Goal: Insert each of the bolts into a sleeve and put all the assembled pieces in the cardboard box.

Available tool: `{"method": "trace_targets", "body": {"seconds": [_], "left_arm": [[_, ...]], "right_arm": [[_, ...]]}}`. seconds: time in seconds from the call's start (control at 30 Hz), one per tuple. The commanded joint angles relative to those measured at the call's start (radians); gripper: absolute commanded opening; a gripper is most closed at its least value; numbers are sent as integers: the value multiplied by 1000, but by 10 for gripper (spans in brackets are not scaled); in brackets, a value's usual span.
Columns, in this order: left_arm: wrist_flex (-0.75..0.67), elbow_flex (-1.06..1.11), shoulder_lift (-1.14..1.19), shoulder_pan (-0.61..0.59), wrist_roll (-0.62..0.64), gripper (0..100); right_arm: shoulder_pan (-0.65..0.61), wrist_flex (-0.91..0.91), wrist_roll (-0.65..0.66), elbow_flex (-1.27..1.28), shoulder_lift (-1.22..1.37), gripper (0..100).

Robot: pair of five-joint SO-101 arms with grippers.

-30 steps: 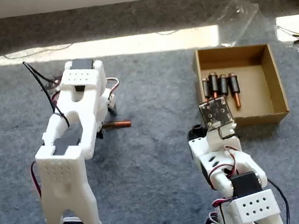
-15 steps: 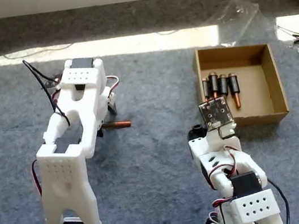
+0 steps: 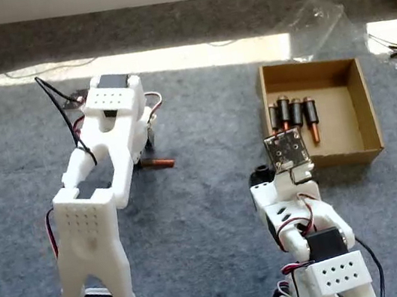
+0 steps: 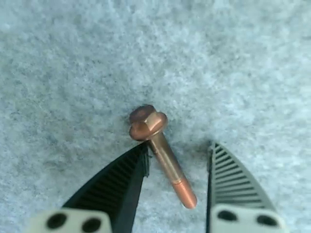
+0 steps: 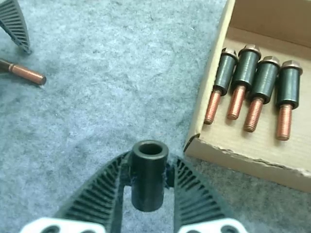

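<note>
While copper hex-head bolt (image 3: pixel 159 163) lies ungrasped, pickup step is judged in hand.

High view: white left arm (image 3: pixel 110 144) is stretched forward over bolt on grey carpeted bench (image 3: pixel 216 206). Four assembled pieces (image 3: pixel 295 113) are laid in brown cardboard box (image 3: pixel 341 113).

Left wrist view: left pincer (image 4: pixel 178 145) is held wide astride bolt shank. Closing is called for next.

Right wrist view: right pincer (image 5: pixel 149 162) is clamped on black cylindrical sleeve (image 5: pixel 147 187), open bore showing, near box corner.

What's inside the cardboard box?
Four copper bolts, each pushed through a black sleeve, lie side by side on the cardboard box floor. The right arm's wrist covers one near corner, so I cannot see what lies there.
</note>
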Motion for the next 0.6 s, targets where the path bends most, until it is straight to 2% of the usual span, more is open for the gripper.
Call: {"method": "trace_targets", "body": {"seconds": [0.0, 0.17, 0.33, 0.57], "left_arm": [[-5, 2, 15, -24, 5, 178], [63, 2, 16, -36, 3, 178], [66, 2, 16, -90, 3, 178], [72, 30, 16, -91, 3, 177]], "right_arm": [[10, -36, 20, -13, -15, 4], [10, -36, 20, -13, -15, 4], [10, -36, 20, -13, -15, 4], [10, -36, 20, -13, -15, 4]]}}
